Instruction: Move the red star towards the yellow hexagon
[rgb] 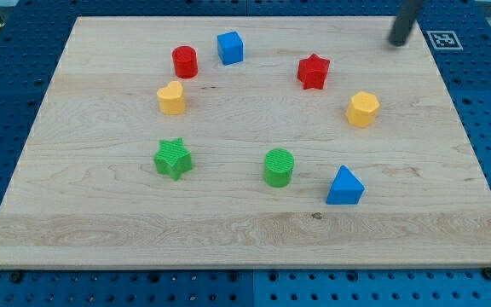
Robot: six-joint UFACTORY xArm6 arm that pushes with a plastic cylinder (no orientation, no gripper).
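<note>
You are looking at a pale wooden board (245,230) lying on a blue pegboard table (7,77). My tip (396,43) is hanging at the far right of the board, touching no block; being a bare rod, it has nothing to clench or release, and it is grasping nothing.

The red star (313,71) is sitting in the far right part of the board, to the left of my tip and a little nearer to you. The yellow hexagon (363,109) is standing near it, to its right and nearer, with bare wood lying between the two. Nothing is standing in that gap, and nothing is lying between my tip and the red star either.

The other blocks are forming a loose ring. The blue cube (230,47) is sitting at the far middle, with the red cylinder (185,61) just to its left. The yellow heart (171,98) is resting nearer, below the red cylinder. The green star (173,159) is lying at the near left, the green cylinder (279,167) at the near middle, and the blue triangle (345,187) to its right, nearer than the yellow hexagon.

Off the board's far right corner you are seeing a black-and-white square marker (443,39); its pattern is too small to read.
</note>
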